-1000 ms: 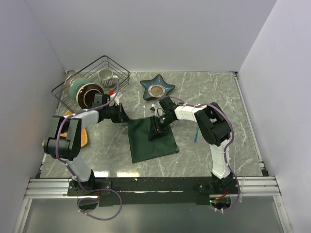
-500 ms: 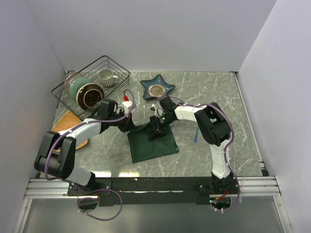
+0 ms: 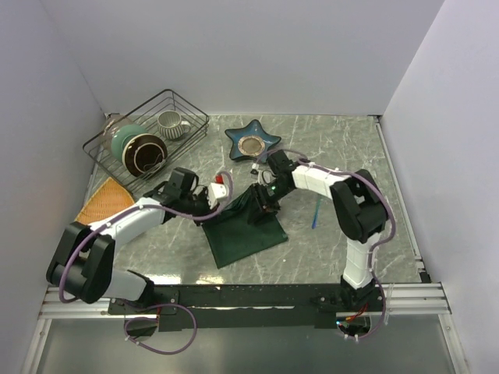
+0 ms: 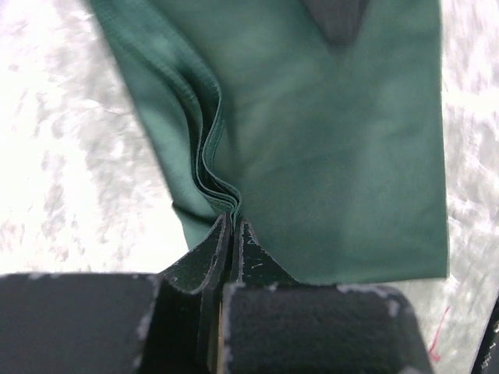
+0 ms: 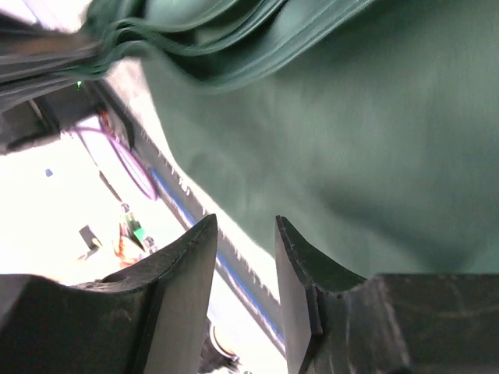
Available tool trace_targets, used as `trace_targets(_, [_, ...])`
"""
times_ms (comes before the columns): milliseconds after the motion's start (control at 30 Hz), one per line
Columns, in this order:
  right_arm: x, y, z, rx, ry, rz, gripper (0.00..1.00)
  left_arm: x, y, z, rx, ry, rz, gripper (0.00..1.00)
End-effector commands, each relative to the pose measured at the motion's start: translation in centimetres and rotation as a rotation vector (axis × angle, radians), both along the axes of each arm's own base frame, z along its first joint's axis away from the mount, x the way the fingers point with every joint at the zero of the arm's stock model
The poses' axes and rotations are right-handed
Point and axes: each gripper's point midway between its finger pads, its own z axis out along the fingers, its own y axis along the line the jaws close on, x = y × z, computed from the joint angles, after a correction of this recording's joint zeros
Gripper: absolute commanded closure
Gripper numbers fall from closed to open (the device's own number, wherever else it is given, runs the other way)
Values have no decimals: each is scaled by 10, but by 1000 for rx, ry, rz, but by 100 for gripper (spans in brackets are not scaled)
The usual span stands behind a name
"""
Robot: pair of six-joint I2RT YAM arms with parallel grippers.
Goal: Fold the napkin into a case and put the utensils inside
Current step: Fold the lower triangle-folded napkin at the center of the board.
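The left arm [image 3: 132,222] and right arm [image 3: 320,179] reach inward, wrists close together. The left claw [image 4: 232,230] is clamped tight; the right claw [image 5: 245,226] has its fingers parted.

napkin [image 3: 245,234] mid-table, star dish [image 3: 253,141] behind, basket [image 3: 125,118] left

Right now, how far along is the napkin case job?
Done: the napkin lies folded into several layers, a broad rectangle, not yet a narrow one. In hand: the left hand pinches its layered edge; the right hand hangs open over it, holding nothing. Left: finishing the fold and putting in the blue utensil, which lies on the table right of it.
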Motion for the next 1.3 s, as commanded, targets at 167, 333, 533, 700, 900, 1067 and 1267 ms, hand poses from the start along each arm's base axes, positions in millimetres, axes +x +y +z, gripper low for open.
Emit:
trace_targets(167, [0,-37,52,19,-117,62,55,-39,-7,-16,125,-179,-296,99])
trace_targets(333, [30,-43,54,-27,-203,26,55,-51,-7,-23,169,-240,-370,99])
trace_targets(533, [64,-36,55,-60,-260,-25,41,-61,-7,-26,186,-312,-456,99])
trace_targets(700, [87,-39,50,-129,-309,-67,34,-67,-8,-19,154,-384,-495,99])
trace_targets(900, [97,-35,53,-126,-331,-66,40,-78,-9,-16,127,-393,-551,99])
trace_targets(1067, [95,-20,55,-98,-326,-50,47,-90,-9,-16,108,-415,-637,99])
trace_targets(1267, [87,-4,54,-75,-323,-15,47,-100,-6,-21,113,-443,-736,99])
